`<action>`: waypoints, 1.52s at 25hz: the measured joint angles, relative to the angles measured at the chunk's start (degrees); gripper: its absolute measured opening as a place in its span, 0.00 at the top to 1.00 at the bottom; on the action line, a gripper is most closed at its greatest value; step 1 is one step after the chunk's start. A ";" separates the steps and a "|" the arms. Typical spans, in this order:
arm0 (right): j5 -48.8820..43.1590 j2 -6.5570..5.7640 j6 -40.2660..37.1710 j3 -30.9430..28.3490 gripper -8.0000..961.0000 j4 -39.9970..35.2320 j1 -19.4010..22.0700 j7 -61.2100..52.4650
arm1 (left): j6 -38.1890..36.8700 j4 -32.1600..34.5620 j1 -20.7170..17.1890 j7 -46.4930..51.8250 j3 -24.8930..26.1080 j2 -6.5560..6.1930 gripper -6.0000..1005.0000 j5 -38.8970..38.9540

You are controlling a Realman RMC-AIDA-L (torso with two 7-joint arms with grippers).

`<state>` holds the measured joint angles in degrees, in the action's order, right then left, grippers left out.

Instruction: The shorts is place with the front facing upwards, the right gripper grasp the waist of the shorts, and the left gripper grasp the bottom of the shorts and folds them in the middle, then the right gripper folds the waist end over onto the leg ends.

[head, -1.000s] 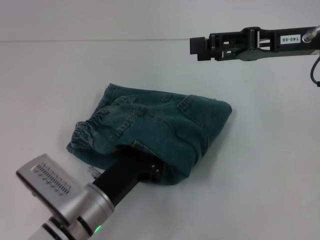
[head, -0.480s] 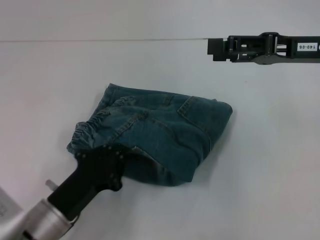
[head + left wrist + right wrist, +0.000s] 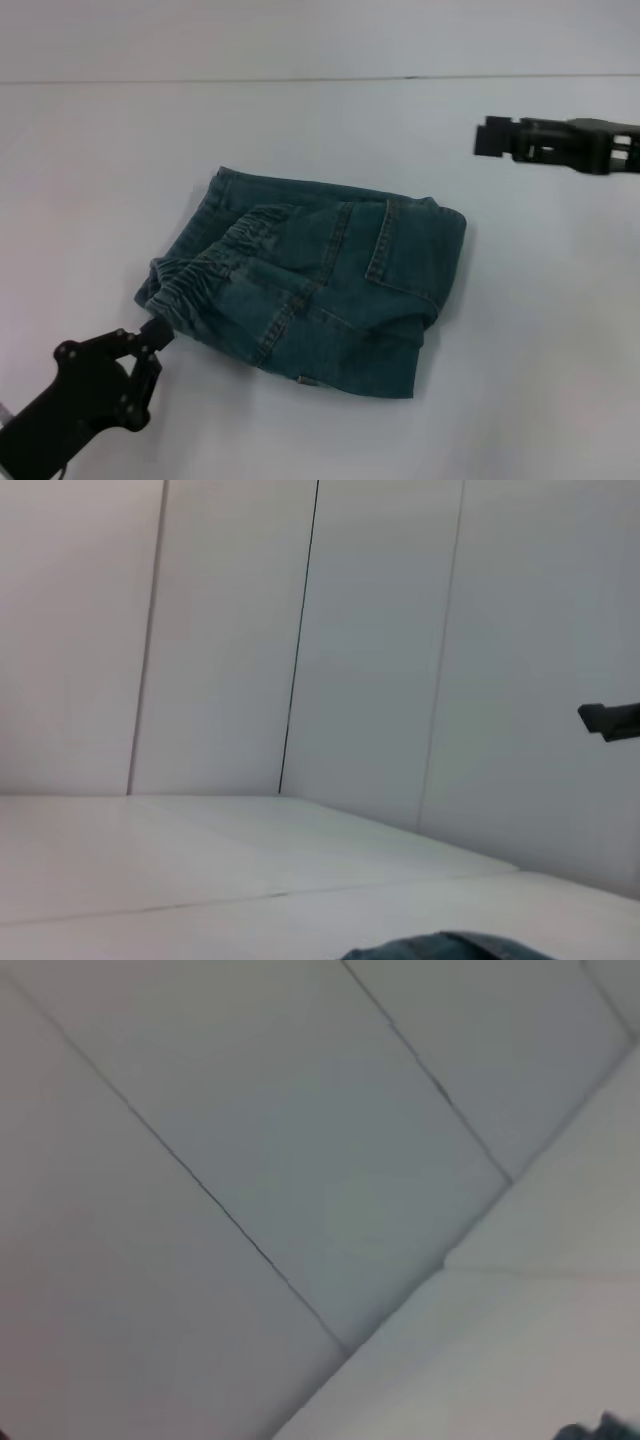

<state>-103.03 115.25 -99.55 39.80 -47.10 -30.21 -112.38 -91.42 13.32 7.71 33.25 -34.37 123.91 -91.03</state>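
Observation:
The blue denim shorts (image 3: 320,285) lie folded into a compact bundle at the middle of the white table, with the gathered elastic waist (image 3: 185,275) on the left side of the bundle. My left gripper (image 3: 115,350) sits low at the front left, closed and holding nothing, one fingertip (image 3: 155,332) just short of the waist edge. My right gripper (image 3: 492,137) hovers at the back right, well away from the cloth. A sliver of denim (image 3: 450,947) shows at the edge of the left wrist view.
The white table (image 3: 540,350) stretches around the shorts on every side. Its back edge meets a pale panelled wall (image 3: 300,630). The right wrist view shows mostly wall panels and a table corner.
My left gripper has slid out from under the fold of the shorts and drawn back to the front left. The fold has settled flat. My right arm has drifted right and lower.

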 joint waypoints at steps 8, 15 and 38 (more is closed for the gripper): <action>-3.61 1.77 -5.14 0.58 0.13 -0.39 5.91 19.32 | -3.07 7.66 3.86 17.82 -1.15 -1.05 0.95 -7.94; -7.19 2.47 -9.96 0.50 0.09 -2.31 9.24 22.34 | -7.90 13.51 7.10 30.01 -1.72 -2.74 0.85 -15.85; -13.58 4.81 -1.23 1.88 0.03 -4.90 10.56 21.54 | -8.68 21.64 8.90 40.76 -1.70 -3.14 0.12 -20.28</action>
<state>-116.61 120.06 -100.78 41.68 -51.99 -19.65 -90.84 -100.10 34.96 16.61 74.01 -36.08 120.76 -111.32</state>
